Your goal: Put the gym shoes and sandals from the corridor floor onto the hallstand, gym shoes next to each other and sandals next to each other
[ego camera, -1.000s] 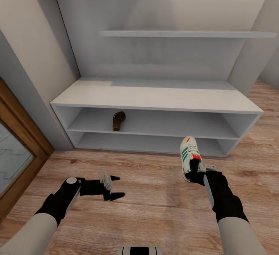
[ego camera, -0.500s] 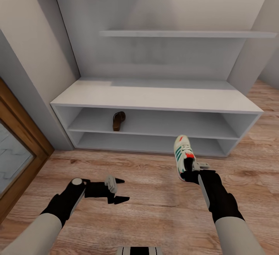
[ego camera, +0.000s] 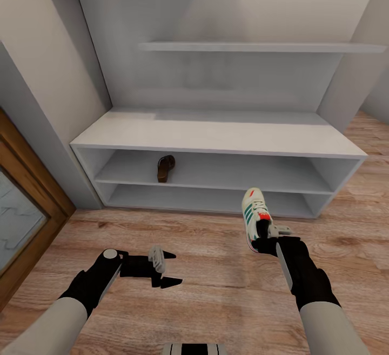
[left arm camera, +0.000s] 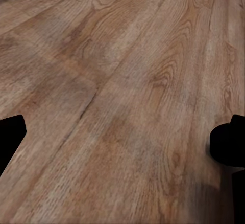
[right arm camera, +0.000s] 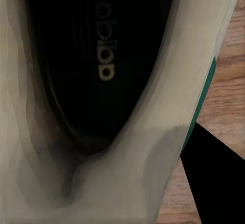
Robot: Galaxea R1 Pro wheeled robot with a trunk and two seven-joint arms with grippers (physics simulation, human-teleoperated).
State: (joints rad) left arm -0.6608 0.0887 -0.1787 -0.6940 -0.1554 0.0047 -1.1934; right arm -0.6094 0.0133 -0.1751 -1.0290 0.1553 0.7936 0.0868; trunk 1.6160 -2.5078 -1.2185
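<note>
Now R gripper (ego camera: pixel 263 234) jaws pinch gym shoe (ego camera: pixel 254 216) heel; L gripper (ego camera: pixel 167 268) jaws spread.

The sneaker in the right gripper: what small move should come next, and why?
Probably carry the sneaker forward and up toward the shoe rack. The right gripper holds it by the heel above the floor, short of the rack. One sandal sits on the upper shelf, left side, so the right part is free.
</note>
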